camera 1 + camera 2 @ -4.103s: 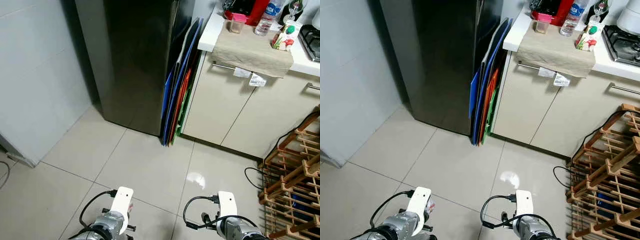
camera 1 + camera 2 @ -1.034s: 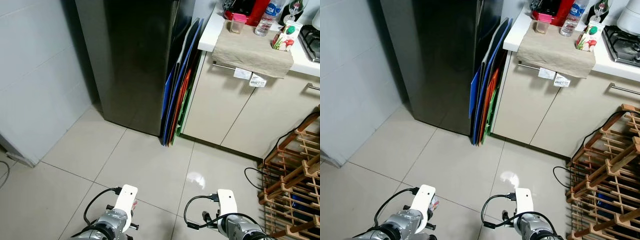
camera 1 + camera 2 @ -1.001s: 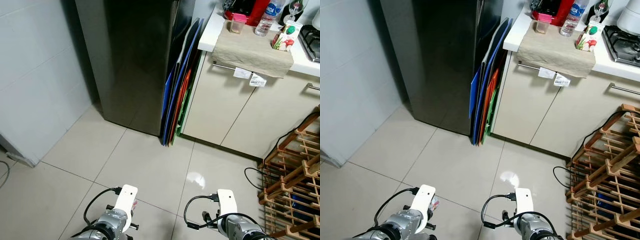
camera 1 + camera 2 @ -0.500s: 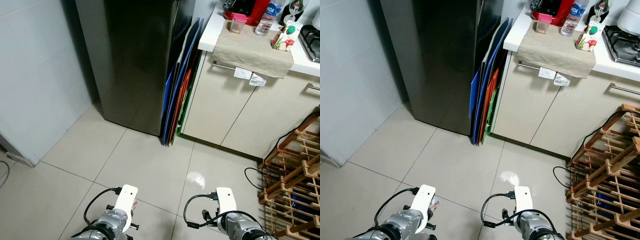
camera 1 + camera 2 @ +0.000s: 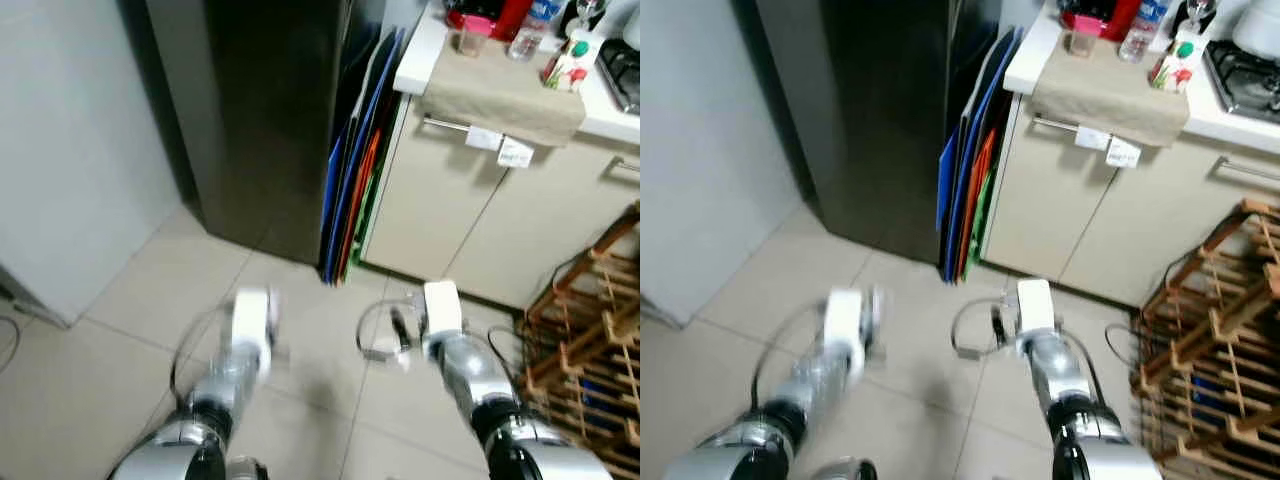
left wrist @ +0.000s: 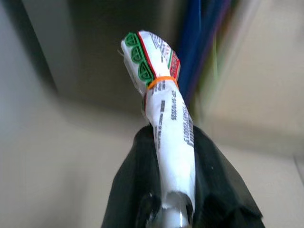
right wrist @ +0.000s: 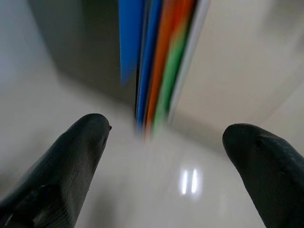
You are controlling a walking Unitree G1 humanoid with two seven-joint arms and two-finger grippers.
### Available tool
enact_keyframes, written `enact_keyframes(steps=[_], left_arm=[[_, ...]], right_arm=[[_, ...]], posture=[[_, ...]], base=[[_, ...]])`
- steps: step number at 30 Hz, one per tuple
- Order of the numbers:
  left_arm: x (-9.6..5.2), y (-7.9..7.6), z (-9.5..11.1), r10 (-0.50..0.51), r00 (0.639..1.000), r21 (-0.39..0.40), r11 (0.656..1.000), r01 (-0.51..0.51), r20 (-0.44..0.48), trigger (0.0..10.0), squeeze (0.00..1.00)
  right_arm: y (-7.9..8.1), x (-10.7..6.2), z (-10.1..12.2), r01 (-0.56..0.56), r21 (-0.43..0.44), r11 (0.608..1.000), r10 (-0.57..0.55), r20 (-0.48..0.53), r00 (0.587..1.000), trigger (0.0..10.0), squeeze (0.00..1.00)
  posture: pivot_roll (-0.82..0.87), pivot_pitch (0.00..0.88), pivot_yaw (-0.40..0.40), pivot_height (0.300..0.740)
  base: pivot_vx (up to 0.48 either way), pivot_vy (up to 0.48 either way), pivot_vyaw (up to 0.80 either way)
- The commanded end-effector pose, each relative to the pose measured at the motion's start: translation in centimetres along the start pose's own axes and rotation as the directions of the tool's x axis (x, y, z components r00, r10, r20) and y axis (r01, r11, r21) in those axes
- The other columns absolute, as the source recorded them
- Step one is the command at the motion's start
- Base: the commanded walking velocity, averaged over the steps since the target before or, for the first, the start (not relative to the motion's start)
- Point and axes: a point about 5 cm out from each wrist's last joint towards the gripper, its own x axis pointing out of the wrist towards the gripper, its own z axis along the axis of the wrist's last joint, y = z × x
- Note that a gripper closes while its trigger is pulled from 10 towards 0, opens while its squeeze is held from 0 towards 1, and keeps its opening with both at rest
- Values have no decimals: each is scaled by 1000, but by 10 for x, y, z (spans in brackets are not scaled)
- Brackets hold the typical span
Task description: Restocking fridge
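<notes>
- Two silver arms reach forward over a pale tiled floor [image 5: 110,300]; both are blurred in the head views.
- The left claw [image 6: 173,190] has its black fingers [image 6: 135,180] clamped on a rolled white packet [image 6: 166,128], which stands up out of the grip.
- The packet carries green scalloped shapes edged in red near its top, and an orange band cinches it below them. Small dark print runs along its side, too blurred to read.
- The right claw [image 7: 166,156] holds nothing; its fingers [image 7: 71,156] stand wide apart.
- A tall dark fridge [image 5: 270,110] stands ahead with its door closed, well apart from both claws.
- Flat boards [image 5: 350,190] in blue, orange and green lean upright in the gap between the fridge and a cream cabinet [image 5: 470,220].
- On the white desk [image 5: 1025,55] above the cabinet, a beige cloth [image 5: 505,95] hangs over the edge with two white tags [image 5: 500,145] below it; their print is illegible.
- A carton [image 5: 570,65] with red and green artwork, a clear bottle [image 5: 528,25] and a pink-lidded jar [image 5: 470,35] stand on the desk.
- A wooden rack [image 5: 590,340] stands at the right.
</notes>
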Motion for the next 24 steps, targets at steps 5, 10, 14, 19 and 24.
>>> enact_keyframes(steps=[5,10,14,19,24], left_arm=[[-23,16,54,62,958,33,997,-74,279,10000,0],[-45,23,66,107,938,20,993,-120,330,10000,0],[-73,23,41,98,969,-49,995,-89,227,10000,0],[-105,18,28,-1,976,34,999,-7,219,10000,0],[-108,15,22,-37,979,50,998,28,200,10000,0]], right_arm=[[-18,-27,48,56,17,998,-59,280,958,10000,153],[-30,-58,59,145,32,989,-146,391,908,10000,157],[-43,-96,61,252,37,967,-239,472,848,10000,157],[-45,-116,46,260,42,965,-254,408,877,10000,153],[-42,-110,41,230,59,971,-235,379,895,10000,157]], posture=[[-13,0,-15,740],[-13,0,-16,740],[-30,0,-17,740],[-41,0,-20,740],[-42,0,-20,740]], base=[[0,0,0],[0,0,0],[0,0,0],[0,0,0],[0,0,0]])
